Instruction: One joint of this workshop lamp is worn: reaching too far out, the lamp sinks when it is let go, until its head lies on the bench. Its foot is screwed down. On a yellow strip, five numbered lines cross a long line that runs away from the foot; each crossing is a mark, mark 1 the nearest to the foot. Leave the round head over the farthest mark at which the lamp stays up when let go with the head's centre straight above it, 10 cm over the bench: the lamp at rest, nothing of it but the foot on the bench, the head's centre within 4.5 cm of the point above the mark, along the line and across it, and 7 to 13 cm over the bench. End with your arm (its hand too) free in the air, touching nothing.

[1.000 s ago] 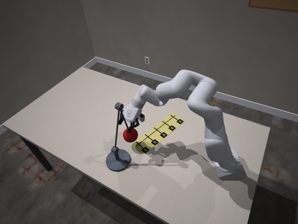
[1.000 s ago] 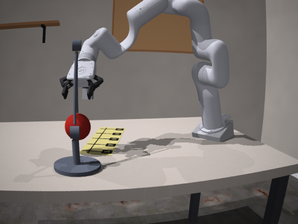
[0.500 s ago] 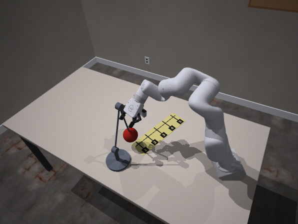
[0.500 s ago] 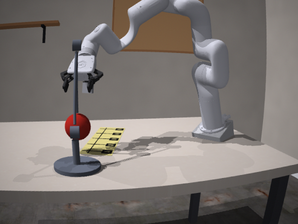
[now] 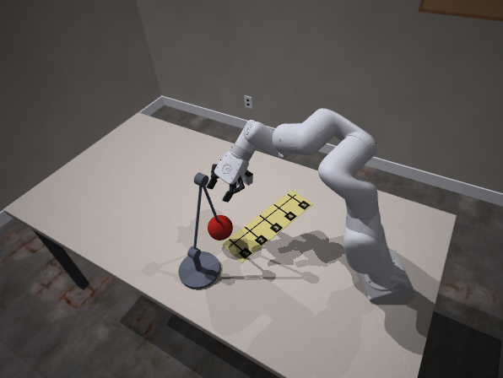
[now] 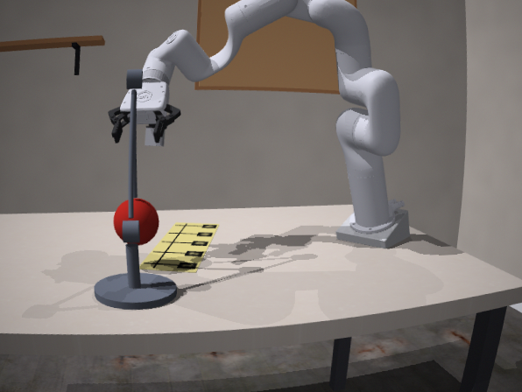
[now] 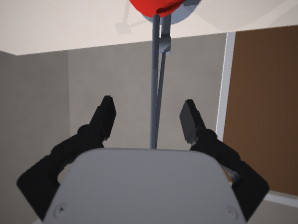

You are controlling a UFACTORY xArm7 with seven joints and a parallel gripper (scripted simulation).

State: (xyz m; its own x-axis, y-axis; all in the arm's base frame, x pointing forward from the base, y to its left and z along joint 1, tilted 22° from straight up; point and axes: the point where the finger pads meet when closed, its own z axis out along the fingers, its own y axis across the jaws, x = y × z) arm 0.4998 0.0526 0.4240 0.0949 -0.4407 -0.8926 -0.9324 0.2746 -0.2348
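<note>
The lamp's grey foot [image 5: 190,276] [image 6: 107,292] stands on the bench. Its lower arm rises almost upright to the top joint [image 5: 201,179] [image 6: 134,79]; the upper arm [image 5: 212,204] [image 7: 154,75] slopes down to the red round head [image 5: 219,228] [image 6: 146,214] [image 7: 150,6]. The head hangs off the bench near the foot end of the yellow strip [image 5: 253,245] [image 6: 188,238], by mark 1; its exact height cannot be told. My gripper [image 5: 219,191] [image 6: 137,139] [image 7: 148,106] is open above the head, with the upper arm between its fingers in the wrist view and nothing gripped.
The bench [image 5: 127,169] [image 6: 263,306] carries the robot's base [image 5: 390,291] [image 6: 372,236] to the right of the strip. Shadows of the arm and lamp fall across the bench top and mark 1. A wall shelf [image 6: 52,43] and a brown board [image 6: 271,57] are behind.
</note>
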